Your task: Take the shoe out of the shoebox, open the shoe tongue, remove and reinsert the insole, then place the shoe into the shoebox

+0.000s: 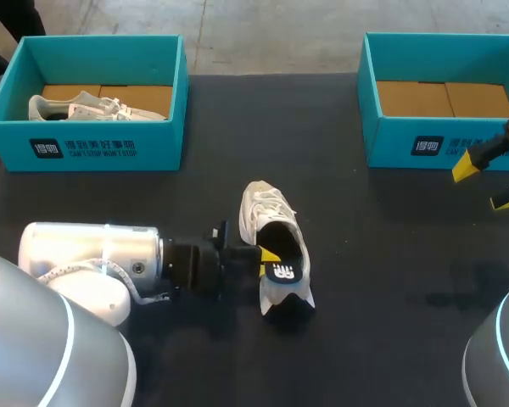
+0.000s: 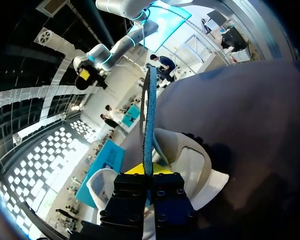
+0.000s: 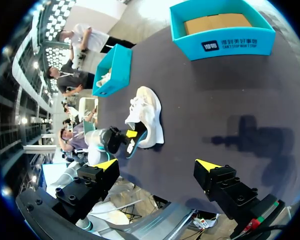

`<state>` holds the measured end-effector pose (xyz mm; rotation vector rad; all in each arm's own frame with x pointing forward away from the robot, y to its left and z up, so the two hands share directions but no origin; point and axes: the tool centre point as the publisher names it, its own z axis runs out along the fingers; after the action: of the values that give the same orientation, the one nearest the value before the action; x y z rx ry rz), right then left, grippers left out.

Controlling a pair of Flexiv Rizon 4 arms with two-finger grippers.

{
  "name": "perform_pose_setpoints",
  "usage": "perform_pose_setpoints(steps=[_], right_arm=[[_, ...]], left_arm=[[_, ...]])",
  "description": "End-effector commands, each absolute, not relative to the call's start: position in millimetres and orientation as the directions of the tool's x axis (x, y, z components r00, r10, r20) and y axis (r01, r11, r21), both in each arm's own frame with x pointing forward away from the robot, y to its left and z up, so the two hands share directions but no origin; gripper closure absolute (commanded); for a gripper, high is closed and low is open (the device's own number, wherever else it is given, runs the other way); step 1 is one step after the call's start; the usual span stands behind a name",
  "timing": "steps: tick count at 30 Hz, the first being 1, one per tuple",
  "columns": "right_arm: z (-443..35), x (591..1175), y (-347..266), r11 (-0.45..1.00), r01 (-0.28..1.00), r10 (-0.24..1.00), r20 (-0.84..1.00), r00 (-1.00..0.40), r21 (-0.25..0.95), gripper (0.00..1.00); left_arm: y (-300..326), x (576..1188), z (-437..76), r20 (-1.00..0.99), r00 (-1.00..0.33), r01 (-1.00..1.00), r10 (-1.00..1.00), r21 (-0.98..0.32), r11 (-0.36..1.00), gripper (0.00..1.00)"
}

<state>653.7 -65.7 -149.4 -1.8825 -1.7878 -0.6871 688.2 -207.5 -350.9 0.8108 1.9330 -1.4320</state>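
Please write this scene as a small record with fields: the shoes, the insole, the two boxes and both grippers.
shoe: white, lying on the table, outside both boxes
insole: dark, partly out of the shoe's opening
left gripper: shut on the insole, at the shoe
right gripper: open, nothing between its fingers, near the right shoebox
left shoebox: holds a second shoe, also white
right shoebox: no shoe inside, cardboard bottom visible

shoe [image 1: 265, 214]: white cloth | table [image 1: 390, 288]: matt black | right shoebox [image 1: 388, 129]: smooth cardboard
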Motion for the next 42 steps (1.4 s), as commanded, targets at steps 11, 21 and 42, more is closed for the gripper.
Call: perform_pose_setpoints(steps=[11, 21, 42], right_arm=[[-150, 654, -65, -0.058, 0.998, 0.775, 0.631, 0.037, 0.013, 0.0], [-150, 654, -65, -0.058, 0.998, 0.775, 0.631, 0.037, 0.013, 0.0], [-150, 654, -65, -0.058, 0.998, 0.775, 0.631, 0.037, 0.013, 0.0]], left_arm=[[-219, 706, -360, -0.762, -0.633, 0.762, 0.136, -0.583, 0.282, 1.0], [-215, 693, -346, -0.761, -0.634, 0.764, 0.135, -0.591, 0.258, 0.5], [-217, 668, -327, -0.769, -0.621, 0.781, 0.151, -0.591, 0.202, 1.0]])
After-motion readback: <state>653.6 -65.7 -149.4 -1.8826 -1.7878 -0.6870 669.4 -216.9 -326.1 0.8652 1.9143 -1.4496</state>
